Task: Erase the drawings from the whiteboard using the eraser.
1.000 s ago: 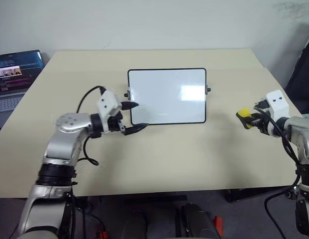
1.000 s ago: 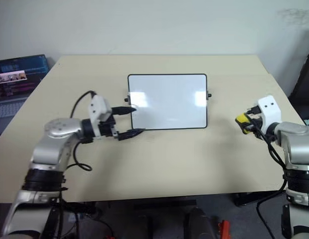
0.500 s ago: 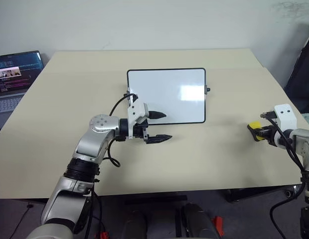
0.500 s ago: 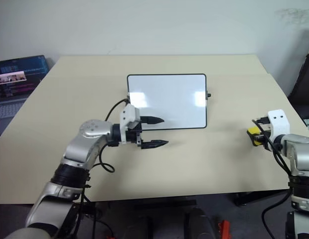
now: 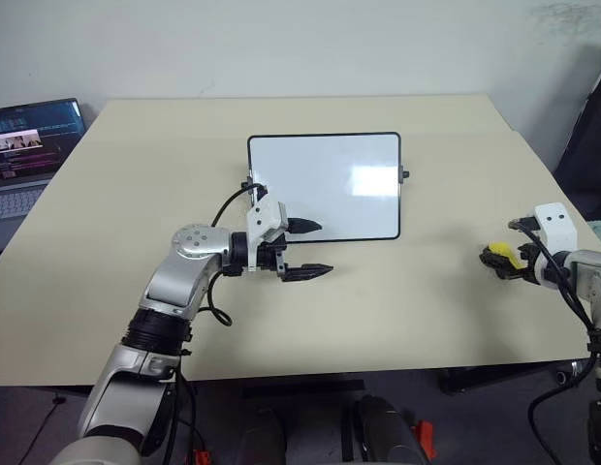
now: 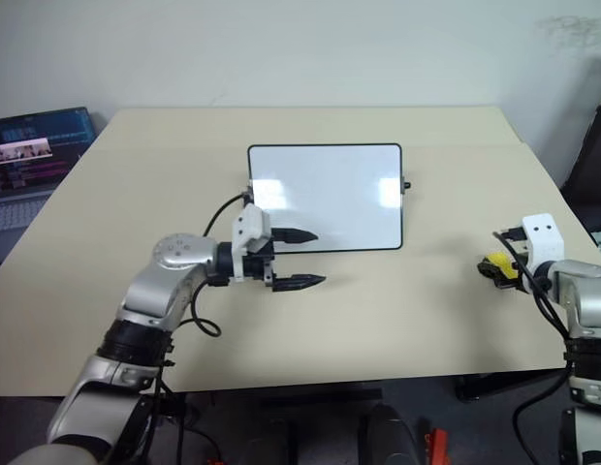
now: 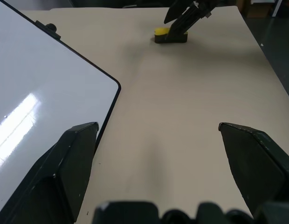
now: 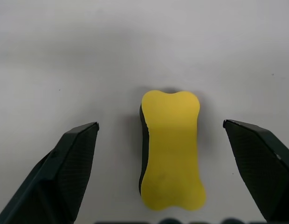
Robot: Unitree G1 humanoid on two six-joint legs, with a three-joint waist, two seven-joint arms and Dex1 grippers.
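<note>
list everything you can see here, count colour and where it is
whiteboard: 1, glossy white with a thin black frame, standing on the table's middle toward the far side; no marks can be made out on it
eraser: 1, bright yellow on a dark base, lying on the table near its right edge
table: 1, beige, spans the scene
laptop: 1, open with a lit screen, beyond the table's far left corner
left gripper: 1, black fingers, open, over the table at the whiteboard's near left corner
right gripper: 1, black fingers, open wide, one on each side of the eraser and clear of it
</note>
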